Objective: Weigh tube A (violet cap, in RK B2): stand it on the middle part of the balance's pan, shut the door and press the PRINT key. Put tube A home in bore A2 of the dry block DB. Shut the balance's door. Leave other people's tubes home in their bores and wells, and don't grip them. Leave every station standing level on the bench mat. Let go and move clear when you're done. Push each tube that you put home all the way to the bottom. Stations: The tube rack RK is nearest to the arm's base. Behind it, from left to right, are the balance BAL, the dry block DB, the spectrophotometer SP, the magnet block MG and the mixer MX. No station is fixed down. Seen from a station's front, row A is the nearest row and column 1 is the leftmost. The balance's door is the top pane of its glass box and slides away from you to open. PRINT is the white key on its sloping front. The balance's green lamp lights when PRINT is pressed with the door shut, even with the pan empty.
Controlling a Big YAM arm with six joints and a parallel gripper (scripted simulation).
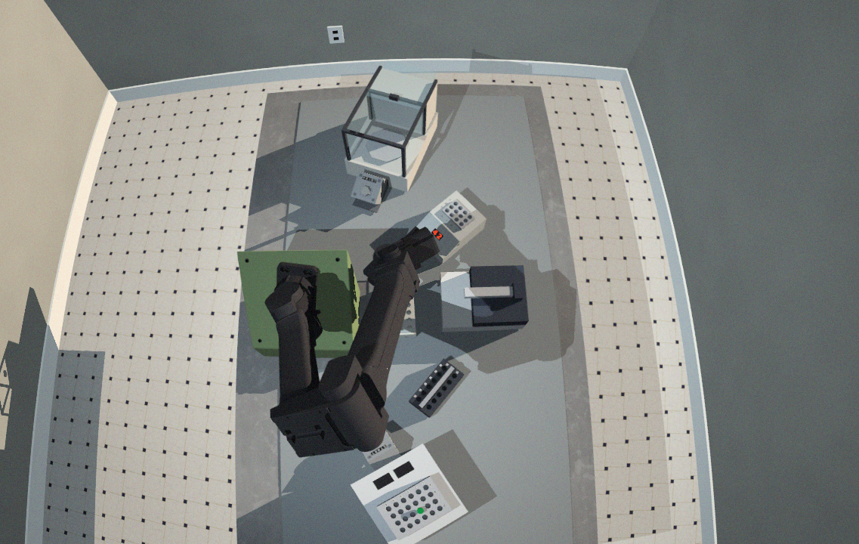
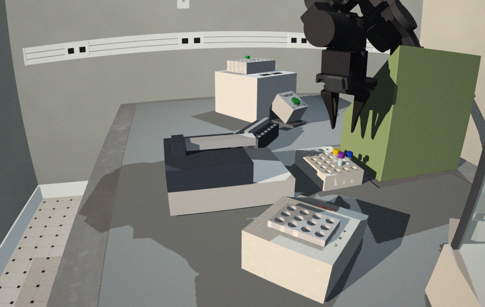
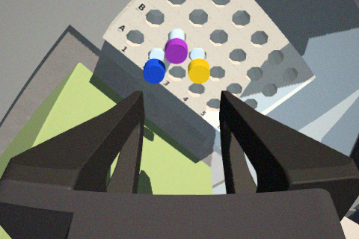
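Tube A with its violet cap (image 2: pixel 341 154) (image 3: pixel 176 51) stands in B2 of the tube rack (image 2: pixel 351 178) (image 3: pixel 221 17) (image 1: pixel 408 327). A blue-capped tube (image 3: pixel 154 71) is in A2 and a yellow-capped tube (image 3: pixel 199 71) in B3. My gripper (image 2: pixel 343 129) (image 3: pixel 182 102) is partly open and empty, pointing down above the rack; the arm hides it in the top view. The dry block (image 1: pixel 473 230) (image 2: pixel 282 253) has empty bores. The balance (image 1: pixel 388 171) (image 2: pixel 477 267) has its glass door (image 1: pixel 408 84) slid back, open, and an empty pan (image 1: pixel 384 153).
A small sloped box with a light round key (image 1: pixel 366 190) stands at the balance's front. The green pedestal (image 1: pixel 256 304) (image 2: pixel 431 114) rises close beside the rack. The spectrophotometer (image 1: pixel 499 314) (image 2: pixel 213 171), magnet block (image 1: pixel 437 387) and mixer (image 1: pixel 364 488) (image 2: pixel 236 95) stand further along.
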